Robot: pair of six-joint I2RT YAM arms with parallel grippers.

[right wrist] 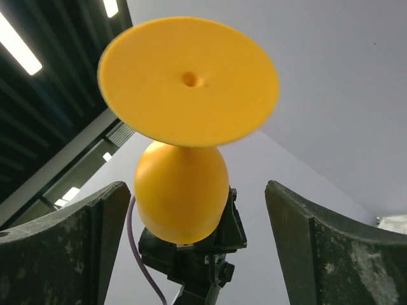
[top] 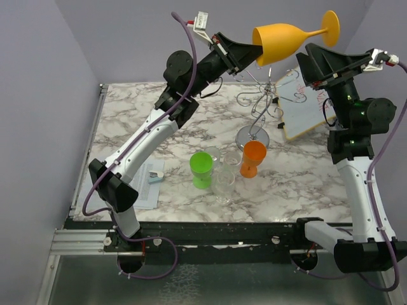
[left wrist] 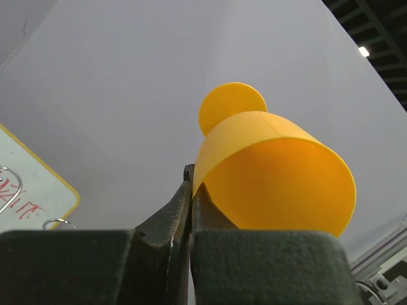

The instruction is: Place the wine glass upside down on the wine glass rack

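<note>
One yellow glass (top: 283,41), one orange glass (top: 254,157), one green cup (top: 202,169), one rack (top: 248,135).

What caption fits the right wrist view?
Open right tool faces the foot of the yellow glass, held by the left tool.

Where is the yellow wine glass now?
Top view, far middle: the wine glass is held sideways in the left gripper, raised above the rack, foot toward the right gripper.

We log: green cup (top: 201,169) upright, mid-table (top: 299,184) | orange goblet (top: 254,158) upright, to its right | clear glasses (top: 224,181) between them | whiteboard (top: 303,105) tilted, far right | leaflet (top: 150,181) near left edge
</note>
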